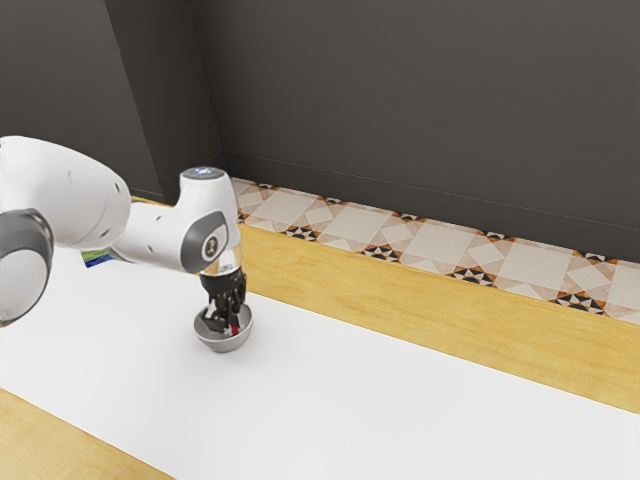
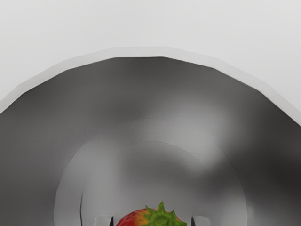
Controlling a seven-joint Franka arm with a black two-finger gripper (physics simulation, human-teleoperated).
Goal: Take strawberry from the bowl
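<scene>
Hand (image 1: pixel 225 326) reaches down inside bowl (image 1: pixel 223 343); whether wide or closed on fruit, we cannot tell. Strawberry (image 2: pixel 151 219) lies in bowl, directly at hand's tip, green crown showing. Secure grip, then straight lift clear of rim, seems called for.

Your wood table (image 1: pixel 400 312) has a white strip (image 1: pixel 400 400) with your bowl (image 1: pixel 224 343) and some green-blue thing (image 1: pixel 97 260) on it.
</scene>
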